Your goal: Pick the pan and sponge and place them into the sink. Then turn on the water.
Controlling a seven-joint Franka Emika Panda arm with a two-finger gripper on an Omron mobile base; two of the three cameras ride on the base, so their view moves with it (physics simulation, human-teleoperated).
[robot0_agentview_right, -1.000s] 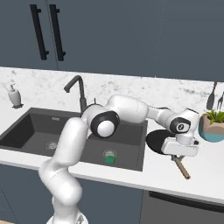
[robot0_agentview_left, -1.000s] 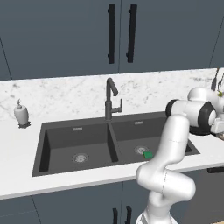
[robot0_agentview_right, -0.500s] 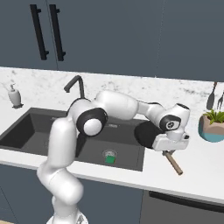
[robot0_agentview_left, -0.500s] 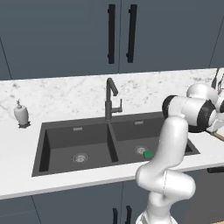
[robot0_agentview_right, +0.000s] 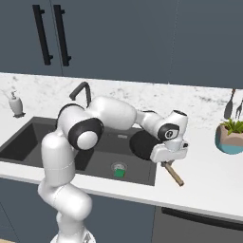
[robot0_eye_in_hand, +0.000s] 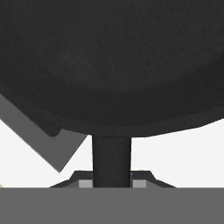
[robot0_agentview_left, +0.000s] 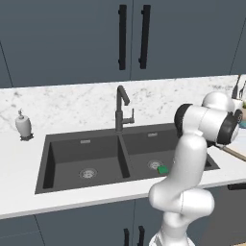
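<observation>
My gripper [robot0_agentview_right: 167,160] is shut on the dark handle [robot0_eye_in_hand: 111,159] of the black pan [robot0_agentview_right: 142,144], close to the bowl. The pan hangs just above the counter at the right rim of the sink [robot0_agentview_right: 33,140], and its brown handle end [robot0_agentview_right: 174,175] points out over the white counter. In the hand view the pan [robot0_eye_in_hand: 113,65] covers the top, with a grey corner of the sink [robot0_eye_in_hand: 57,146] beneath it. The green sponge [robot0_agentview_right: 119,173] lies in the right basin beside the drain, also visible as the sponge [robot0_agentview_left: 163,169]. The dark gooseneck faucet [robot0_agentview_left: 121,108] stands behind the divider, and no water is running.
A white soap dispenser [robot0_agentview_left: 23,126] stands on the counter left of the sink [robot0_agentview_left: 72,153]. At the far right a potted plant [robot0_agentview_right: 231,137] sits on the counter, with hanging utensils [robot0_agentview_right: 230,107] behind it. Dark cabinets with black handles [robot0_agentview_left: 132,36] run above the marble backsplash.
The arm has carried the pan to the left, from the counter near the plant to the sink's right rim. The gripper has stayed shut on the handle.
</observation>
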